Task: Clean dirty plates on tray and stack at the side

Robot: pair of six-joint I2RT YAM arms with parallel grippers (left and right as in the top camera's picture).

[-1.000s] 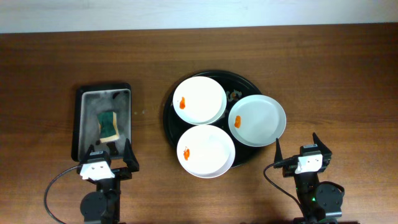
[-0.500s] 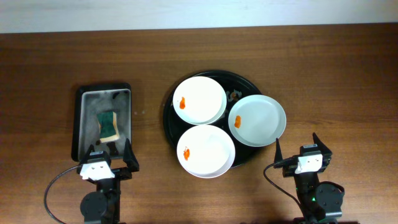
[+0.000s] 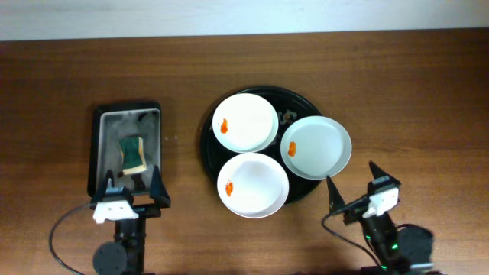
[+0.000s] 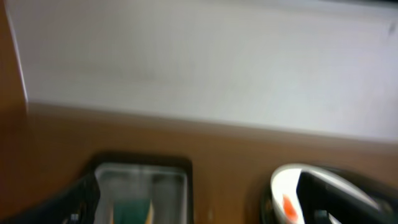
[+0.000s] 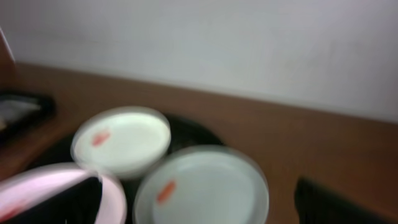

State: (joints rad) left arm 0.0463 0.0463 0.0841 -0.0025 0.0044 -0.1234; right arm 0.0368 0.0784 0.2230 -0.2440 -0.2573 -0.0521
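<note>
1. Two grippers sit at the near edge of the table (image 3: 412, 92). Both the left gripper (image 3: 131, 182) and the right gripper (image 3: 353, 177) have their jaws spread wide and hold nothing.
2. One small rectangular dark tray (image 3: 107, 145) lies just beyond the left gripper, with one green-yellow sponge (image 3: 135, 153) in it.
3. One large round black tray (image 3: 208, 149) sits mid-table and carries three plates, crowded close together.
4. Each plate is round, white and shallow, and has one small orange-red smear near its left rim.
5. The nearest plate (image 3: 253, 185) hangs over the black tray's near rim.
6. The right plate (image 3: 315, 147) hangs over the right rim, just beyond the right gripper.
7. The farthest plate (image 3: 245, 121) lies at the far left, inside the rim.
</note>
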